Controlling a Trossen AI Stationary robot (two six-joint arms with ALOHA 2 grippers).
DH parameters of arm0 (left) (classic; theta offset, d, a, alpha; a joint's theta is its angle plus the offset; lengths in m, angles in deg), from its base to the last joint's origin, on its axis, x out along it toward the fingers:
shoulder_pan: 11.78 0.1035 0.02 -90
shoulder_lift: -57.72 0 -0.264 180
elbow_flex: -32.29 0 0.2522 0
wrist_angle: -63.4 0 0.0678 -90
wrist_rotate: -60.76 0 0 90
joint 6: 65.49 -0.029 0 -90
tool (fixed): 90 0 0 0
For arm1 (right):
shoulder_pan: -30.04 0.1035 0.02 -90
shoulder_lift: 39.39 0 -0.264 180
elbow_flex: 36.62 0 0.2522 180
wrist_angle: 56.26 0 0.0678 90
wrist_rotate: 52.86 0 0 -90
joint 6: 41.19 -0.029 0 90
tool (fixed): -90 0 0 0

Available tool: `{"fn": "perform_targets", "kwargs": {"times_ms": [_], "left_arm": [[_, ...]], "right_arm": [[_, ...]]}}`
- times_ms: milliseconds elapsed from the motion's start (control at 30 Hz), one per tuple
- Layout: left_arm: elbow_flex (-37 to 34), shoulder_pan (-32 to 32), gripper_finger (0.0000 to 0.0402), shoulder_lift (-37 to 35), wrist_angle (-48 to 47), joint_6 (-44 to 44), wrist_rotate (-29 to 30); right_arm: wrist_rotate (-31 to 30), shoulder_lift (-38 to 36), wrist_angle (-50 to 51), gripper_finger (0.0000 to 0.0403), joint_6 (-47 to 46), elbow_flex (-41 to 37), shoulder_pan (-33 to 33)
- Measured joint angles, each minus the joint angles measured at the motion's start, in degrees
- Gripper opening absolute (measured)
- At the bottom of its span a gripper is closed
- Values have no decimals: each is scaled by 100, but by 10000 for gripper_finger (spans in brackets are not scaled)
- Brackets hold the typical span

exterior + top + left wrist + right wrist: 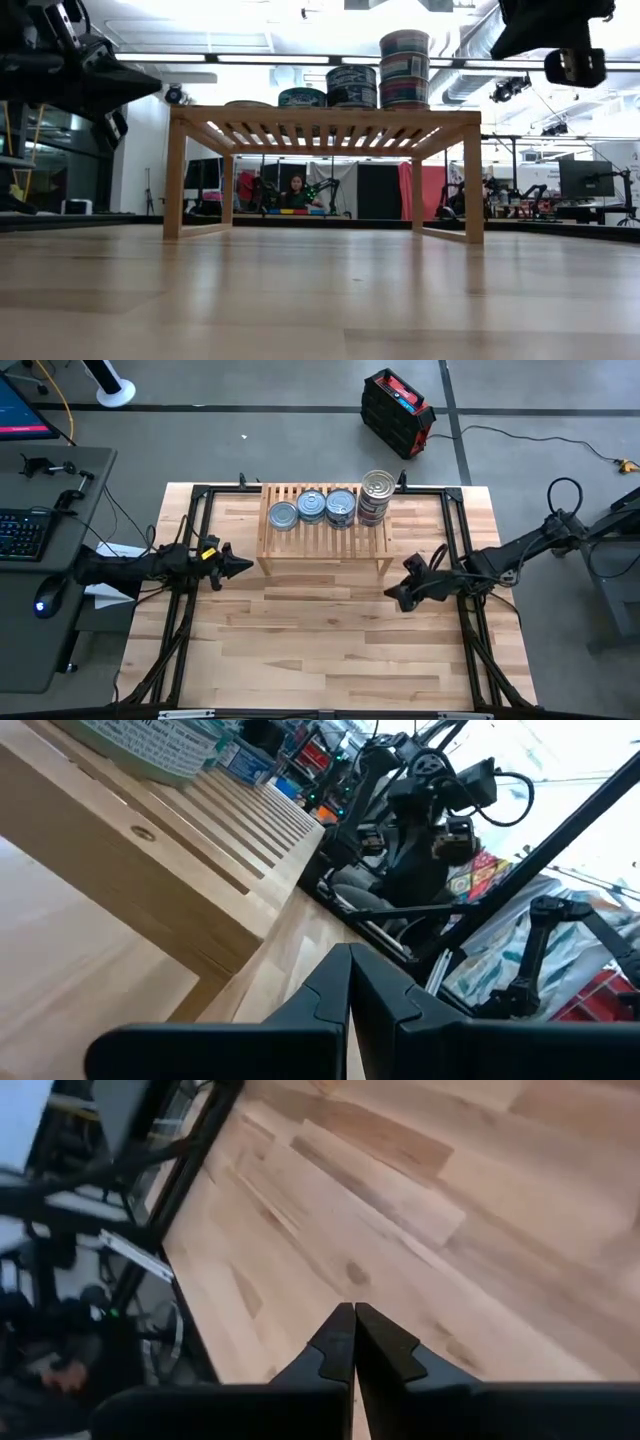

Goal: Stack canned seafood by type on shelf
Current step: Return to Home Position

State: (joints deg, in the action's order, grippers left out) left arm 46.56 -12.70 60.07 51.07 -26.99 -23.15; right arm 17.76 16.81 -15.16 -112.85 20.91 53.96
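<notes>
Now, tins (341, 508) atop the shelf (325, 546)

A robotics lab: concrete floor (300, 450), keyboard (22, 532) and mouse (40, 606) on the desk (320, 650), a red-black case (397, 400), more robot arms (325, 190) and monitors (585, 180) under strip lights (270, 59) behind.

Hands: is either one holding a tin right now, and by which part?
Nothing is held. The left hand and right hand are both shut on nothing, off the shelf; the tins sit on it.
</notes>
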Motion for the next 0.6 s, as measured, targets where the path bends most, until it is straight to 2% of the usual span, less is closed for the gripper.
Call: {"fn": "perform_targets", "kwargs": {"times_ms": [100, 200, 267, 433, 600], "left_arm": [[0, 0, 0, 0, 0, -111, 1], [-2, 0, 1, 0, -2, -103, 0], [-2, 0, 1, 0, -4, -109, 0], [-3, 0, 1, 2, -6, -112, 0], [-4, 0, 1, 2, -11, -114, 0]], "right_arm": [[-150, -7, -108, 0, 576, -43, -13], [-121, -150, -814, 0, 1412, -466, -244], [147, -391, -1636, 0, 1992, -1018, -570], [1358, -1421, -3813, 0, 3144, -2641, -1649], [1625, -2578, -4744, 0, 4326, -3537, -2071]]}}
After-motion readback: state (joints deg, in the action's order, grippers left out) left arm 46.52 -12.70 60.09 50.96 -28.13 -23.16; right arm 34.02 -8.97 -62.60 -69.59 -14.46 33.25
